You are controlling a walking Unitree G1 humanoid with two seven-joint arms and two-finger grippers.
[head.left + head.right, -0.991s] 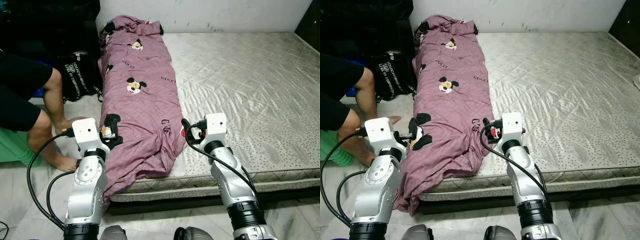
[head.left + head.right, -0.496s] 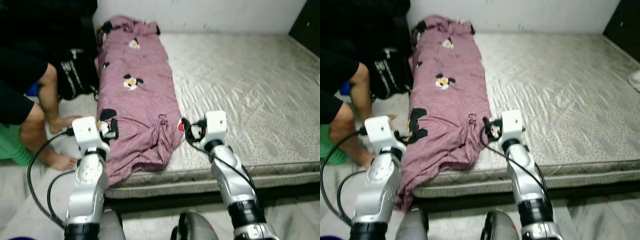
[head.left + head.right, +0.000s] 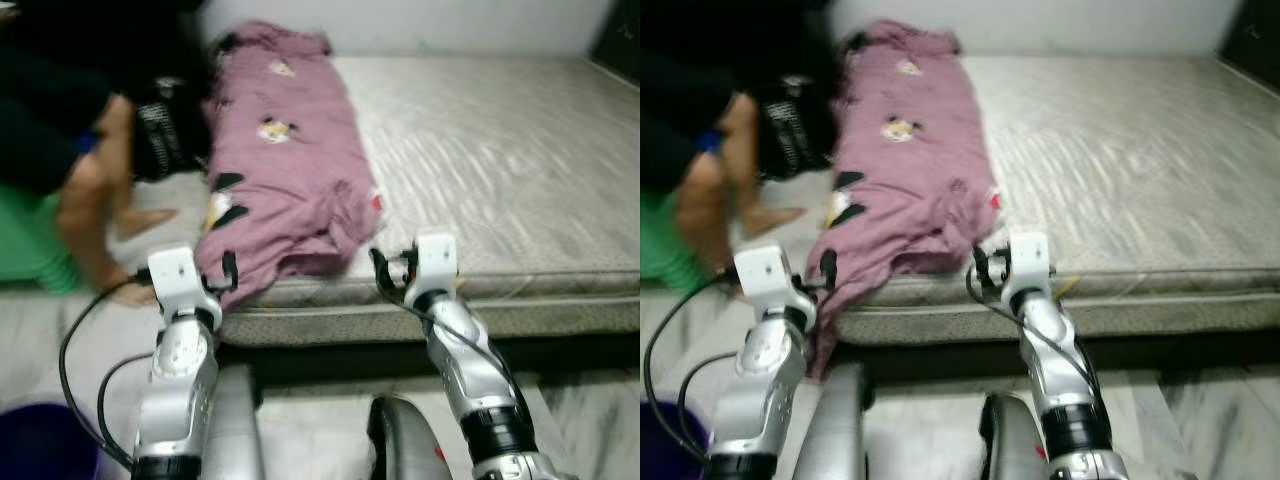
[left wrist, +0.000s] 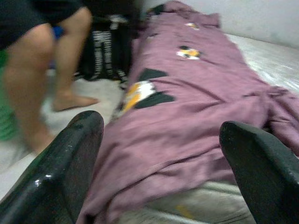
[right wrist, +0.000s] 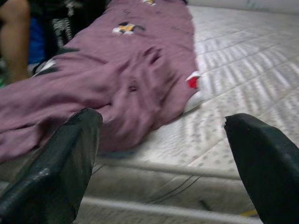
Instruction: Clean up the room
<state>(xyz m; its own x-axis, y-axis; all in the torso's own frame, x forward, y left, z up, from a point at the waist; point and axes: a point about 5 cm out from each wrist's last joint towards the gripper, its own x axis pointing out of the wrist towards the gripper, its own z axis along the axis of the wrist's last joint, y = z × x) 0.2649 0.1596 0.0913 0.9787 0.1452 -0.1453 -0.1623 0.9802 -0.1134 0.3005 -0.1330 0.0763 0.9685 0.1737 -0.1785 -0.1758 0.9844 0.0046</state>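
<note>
Head views, blurred: one mattress [image 3: 500, 150], one purple sheet [image 3: 285, 170] heaped along its left side, a corner spilling off the near edge. Beside the mattress, one seated person [image 3: 70, 170] and one black bag [image 3: 165, 140]. Left wrist view: left gripper [image 4: 161, 154] spread wide, nothing held, facing the sheet (cartoon prints showing). Right wrist view: right gripper [image 5: 163, 154] likewise wide and bare, just short of the mattress edge.
</note>
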